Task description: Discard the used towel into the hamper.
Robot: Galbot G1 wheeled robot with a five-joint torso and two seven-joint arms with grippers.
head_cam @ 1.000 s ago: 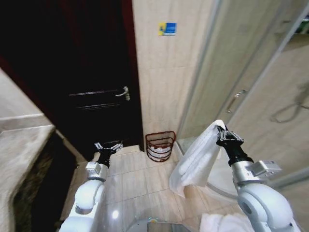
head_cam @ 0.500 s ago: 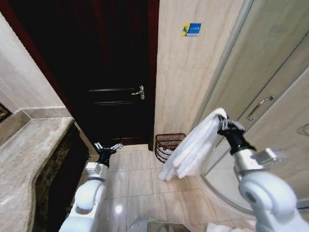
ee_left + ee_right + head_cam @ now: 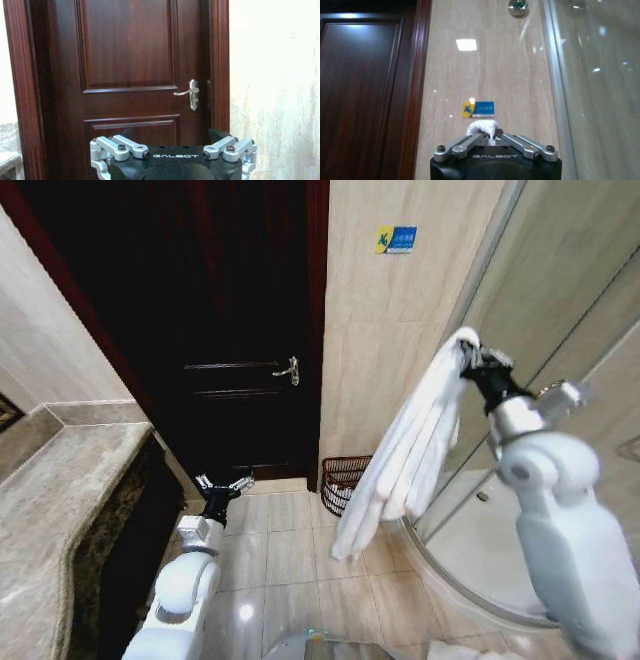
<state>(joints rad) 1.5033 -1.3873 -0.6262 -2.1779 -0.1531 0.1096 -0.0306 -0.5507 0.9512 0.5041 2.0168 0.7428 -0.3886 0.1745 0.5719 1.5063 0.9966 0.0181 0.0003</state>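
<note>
Towel: white, folded over, hanging from its upper end at the right gripper; its long axis runs steeply down and slants toward the robot's left, with the free lower corner just above the floor tiles.
Towel in the right wrist view: a small white bunch shows between the closed-in fingers.
Right gripper: raised high in front of the beige tiled wall, pinching the top of the towel, fingers pressed together on the cloth.
Left gripper: held low near the foot of the dark wooden door, fingers spread apart with nothing between them; the left wrist view shows the spread linkages facing the door and its handle.
Hamper: reddish-brown open-weave basket standing upright on the floor against the wall, just right of the door frame; the towel's lower part hangs in front of it and hides its right side.
Wall sign: small blue and yellow plate high on the tiled wall, above the towel.
Shower enclosure: glass panels to the right of the raised arm.
Counter: marble top at the robot's left.
</note>
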